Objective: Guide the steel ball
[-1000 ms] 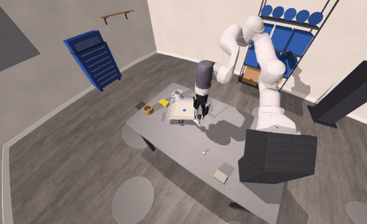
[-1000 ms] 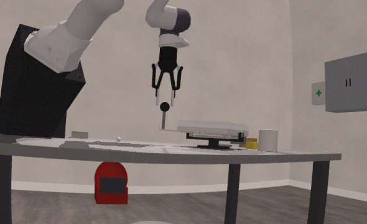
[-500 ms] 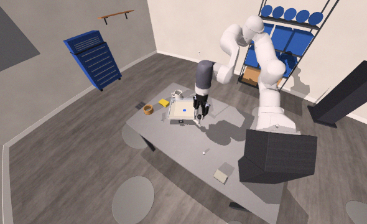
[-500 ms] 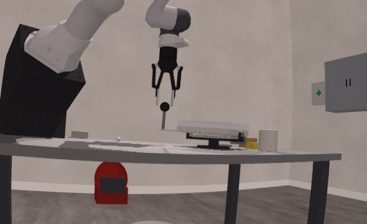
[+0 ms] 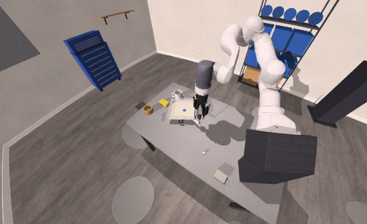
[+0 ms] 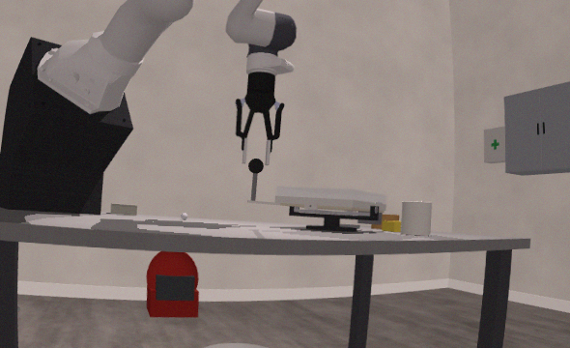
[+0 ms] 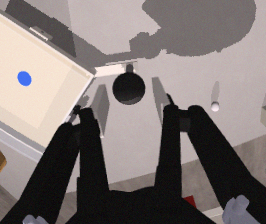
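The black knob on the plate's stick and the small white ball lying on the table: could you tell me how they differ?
The knob is black; the ball is white. The knob looks larger than the ball. The knob sits atop an upright stick fixed to the plate, directly under the gripper, whereas the ball lies loose on the table, well away from the plate. Both are round, and the partly open jaws hold neither.
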